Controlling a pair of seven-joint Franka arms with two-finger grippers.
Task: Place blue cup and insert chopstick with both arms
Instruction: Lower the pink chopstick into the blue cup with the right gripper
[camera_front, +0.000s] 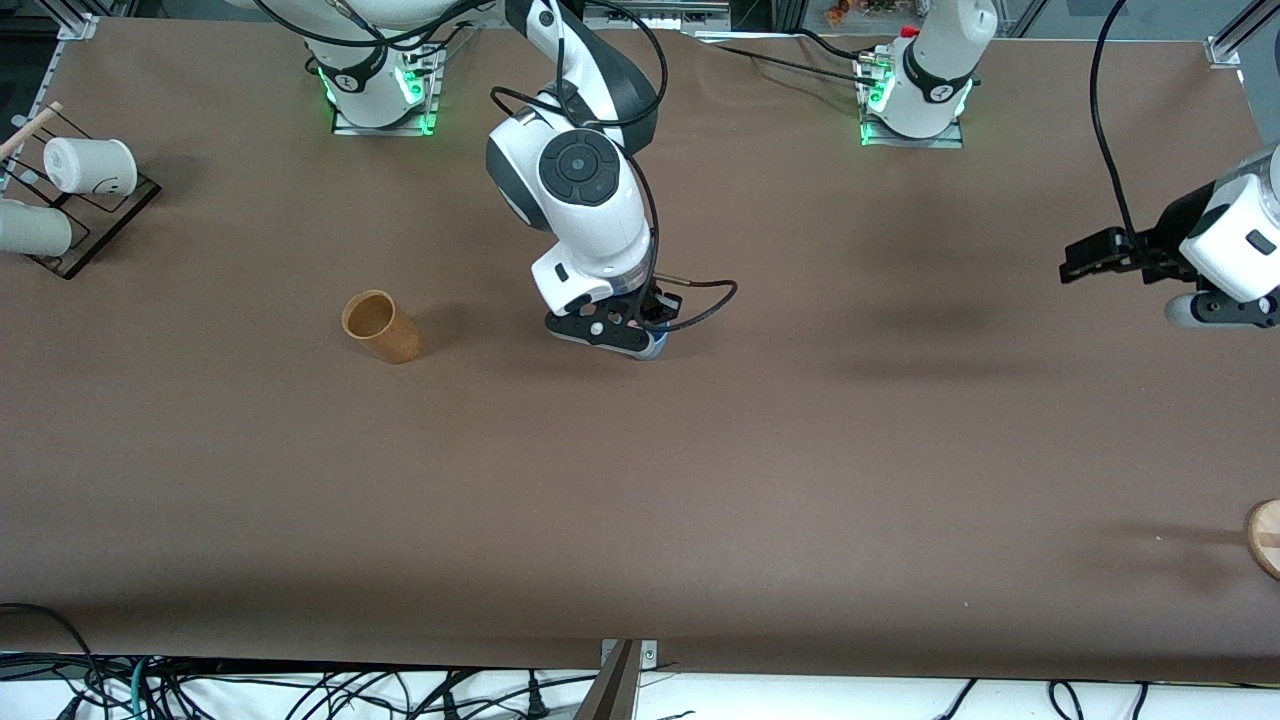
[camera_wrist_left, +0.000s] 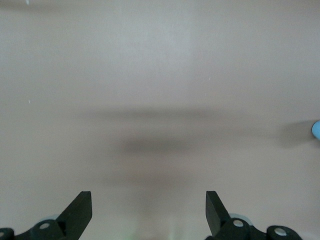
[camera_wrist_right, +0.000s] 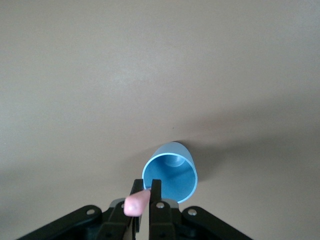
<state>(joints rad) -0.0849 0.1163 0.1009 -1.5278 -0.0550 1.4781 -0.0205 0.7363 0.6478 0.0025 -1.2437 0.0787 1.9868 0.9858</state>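
1. The small light-blue plastic tumbler, the blue cup (camera_wrist_right: 170, 171), stands upright on the brown table (camera_front: 700, 480) near its middle, somewhat toward the robots' edge, so placing it looks done.
2. The thin pale-pink chopstick (camera_wrist_right: 137, 203) is pinched between the closed fingers of the right gripper (camera_wrist_right: 146, 195), directly over the cup's rim; its tip does not visibly sit inside, but only the release appears to remain.
3. The left gripper (camera_wrist_left: 149, 210) moves with jaws spread wide and empty, over bare table at the left arm's end.
4. In the front view the right arm hides nearly all of the cup; only a sliver of blue shows under the gripper.
5. How much chopstick lies below the fingers cannot be told.
6. A tan cork-coloured cup (camera_front: 381, 326) stands beside the work, toward the right arm's end; a rack of white cups (camera_front: 75, 190) at that end's corner is cut off.
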